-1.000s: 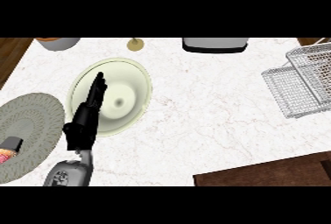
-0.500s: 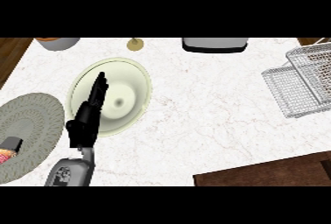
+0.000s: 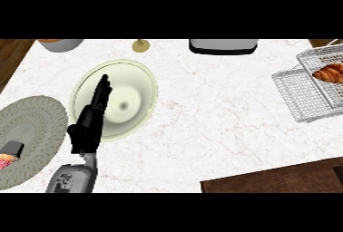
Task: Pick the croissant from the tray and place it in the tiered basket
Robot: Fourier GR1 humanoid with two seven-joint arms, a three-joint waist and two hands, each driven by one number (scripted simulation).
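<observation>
We found golden-brown croissant [image 3: 330, 72] in white wire tiered basket [image 3: 301, 96], bench's [image 3: 214, 131] right edge; left hand [image 3: 92, 115], fingers straight, far left over pale-green tray [image 3: 139, 79].

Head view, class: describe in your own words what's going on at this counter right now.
The croissant already lies in the wire tiered basket at the counter's right edge. The left robot hand, fingers straight and holding nothing, stretches over the pale round tray. The right robot hand is out of view.
</observation>
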